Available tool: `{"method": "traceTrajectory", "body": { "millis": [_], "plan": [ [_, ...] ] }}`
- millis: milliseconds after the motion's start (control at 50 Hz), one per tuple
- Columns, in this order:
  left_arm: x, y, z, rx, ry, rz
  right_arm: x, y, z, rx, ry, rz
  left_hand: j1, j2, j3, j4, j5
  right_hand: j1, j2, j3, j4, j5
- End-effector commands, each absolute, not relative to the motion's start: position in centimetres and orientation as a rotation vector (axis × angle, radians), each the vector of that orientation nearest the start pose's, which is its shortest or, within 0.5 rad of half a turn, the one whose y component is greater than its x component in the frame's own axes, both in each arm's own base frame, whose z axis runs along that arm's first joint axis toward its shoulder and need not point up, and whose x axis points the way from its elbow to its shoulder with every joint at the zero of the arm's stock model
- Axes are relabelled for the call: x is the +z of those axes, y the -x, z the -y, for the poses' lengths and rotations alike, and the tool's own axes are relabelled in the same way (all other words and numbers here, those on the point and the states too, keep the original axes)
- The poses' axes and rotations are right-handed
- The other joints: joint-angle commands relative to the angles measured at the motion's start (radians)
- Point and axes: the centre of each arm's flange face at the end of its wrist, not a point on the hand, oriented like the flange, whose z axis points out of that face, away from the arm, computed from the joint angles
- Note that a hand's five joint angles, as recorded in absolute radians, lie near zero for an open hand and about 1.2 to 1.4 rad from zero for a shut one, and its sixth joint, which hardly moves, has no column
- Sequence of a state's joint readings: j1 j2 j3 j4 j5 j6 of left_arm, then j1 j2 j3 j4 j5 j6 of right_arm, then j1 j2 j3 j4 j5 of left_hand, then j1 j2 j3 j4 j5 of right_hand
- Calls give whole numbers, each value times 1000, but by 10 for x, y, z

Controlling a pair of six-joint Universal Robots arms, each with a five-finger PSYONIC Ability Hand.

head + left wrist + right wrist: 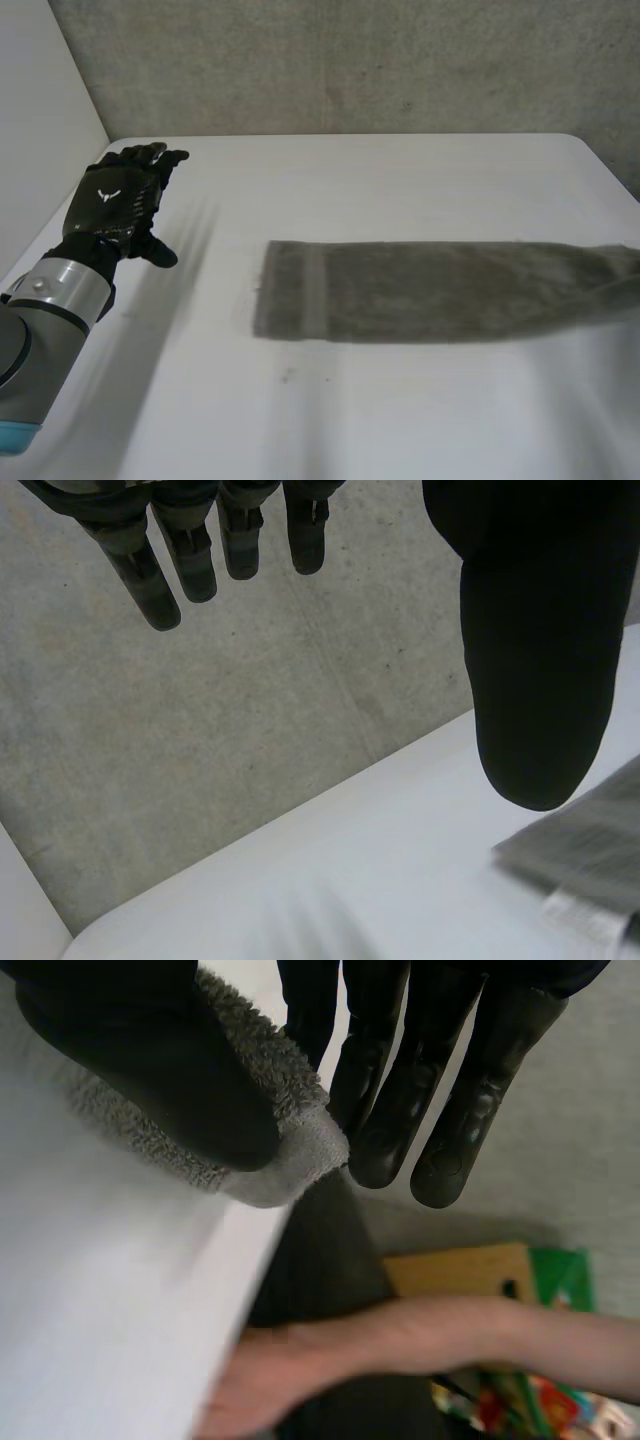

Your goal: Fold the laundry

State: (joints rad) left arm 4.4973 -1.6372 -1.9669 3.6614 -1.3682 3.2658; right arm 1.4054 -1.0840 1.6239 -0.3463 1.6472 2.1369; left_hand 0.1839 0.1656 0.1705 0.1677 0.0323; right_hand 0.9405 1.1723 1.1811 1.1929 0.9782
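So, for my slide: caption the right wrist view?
Right hand pinching the towel by its end; person's forearm beside the table.

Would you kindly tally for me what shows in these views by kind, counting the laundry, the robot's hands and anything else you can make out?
Towel: 1
Robot hands: 2, the left hand and the right hand
Table: 1
Person's forearm: 1
Box: 1
Total: 6
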Motion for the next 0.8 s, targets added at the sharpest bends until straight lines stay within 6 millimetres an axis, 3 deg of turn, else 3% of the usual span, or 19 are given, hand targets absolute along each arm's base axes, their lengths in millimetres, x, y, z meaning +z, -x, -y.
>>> {"method": "traceTrajectory", "body": {
  "millis": [20,80,120,140,200,220,260,380,480,500,520,540,560,640,680,700,740,780,800],
  "plan": [
    [220,211,263,-2420,-633,-2224,217,-130,376,1709,-768,1699,-9,9,4,7,-32,456,224,215,203,244],
    [220,211,263,-2422,-633,-2222,225,-156,367,1811,-825,1685,-9,9,4,7,-32,456,224,215,203,244],
    [220,211,263,-2422,-635,-2222,229,-211,342,1972,-1000,1665,-9,9,4,7,-32,456,224,215,203,244],
    [220,211,263,-2422,-635,-2222,229,-212,342,1972,-1001,1665,-9,9,4,7,-32,456,224,215,203,244],
    [219,212,261,-2420,-639,-2227,217,-292,286,2134,-1357,1603,-9,9,4,7,-32,456,224,215,203,244],
    [219,212,261,-2420,-639,-2227,217,-292,286,2134,-1358,1603,-9,9,4,7,-32,456,224,215,203,244],
    [219,212,261,-2420,-639,-2227,200,-338,249,2201,-1578,1558,-9,9,4,7,-32,456,224,215,203,244],
    [217,213,259,-2414,-646,-2238,147,-383,203,2162,-1858,1568,-9,9,4,7,-32,456,224,215,203,244],
    [217,215,258,-2422,-656,-2229,120,-393,188,2099,-1952,1583,-9,9,4,7,-32,456,224,215,203,244],
    [216,215,258,-2426,-658,-2225,114,-393,187,2085,-1966,1600,-9,9,4,7,-32,253,22,13,1,41],
    [215,216,258,-2427,-660,-2226,111,-393,187,2072,-1963,1609,-9,9,4,7,-32,-251,-483,-492,-504,-464],
    [215,216,258,-2427,-660,-2226,111,-393,187,2072,-1963,1609,-9,9,4,7,-32,-257,-488,-497,-509,-469],
    [214,215,259,-2426,-658,-2225,112,-392,188,2062,-1949,1620,-9,9,4,7,-32,-766,-998,-1007,-1018,-978],
    [213,216,260,-2427,-660,-2226,124,-387,196,2074,-1874,1639,-9,9,4,7,-32,-766,-998,-1007,-1018,-978],
    [212,217,259,-2423,-664,-2232,157,-376,208,2143,-1702,1671,-9,9,4,7,-32,-766,-998,-1007,-1018,-978],
    [212,217,259,-2423,-664,-2232,158,-376,208,2144,-1701,1671,-9,9,4,7,-32,-766,-998,-1007,-1018,-978],
    [212,217,259,-2423,-664,-2232,172,-363,222,2169,-1580,1731,-9,9,4,7,-32,-766,-998,-1007,-1018,-978],
    [212,217,258,-2422,-666,-2234,189,-323,252,2166,-1337,1924,-9,9,4,7,-32,-766,-998,-1007,-1018,-978],
    [211,218,257,-2420,-670,-2239,189,-323,252,2166,-1336,1925,-9,9,4,7,-32,-766,-998,-1007,-1018,-978]
  ]
}}
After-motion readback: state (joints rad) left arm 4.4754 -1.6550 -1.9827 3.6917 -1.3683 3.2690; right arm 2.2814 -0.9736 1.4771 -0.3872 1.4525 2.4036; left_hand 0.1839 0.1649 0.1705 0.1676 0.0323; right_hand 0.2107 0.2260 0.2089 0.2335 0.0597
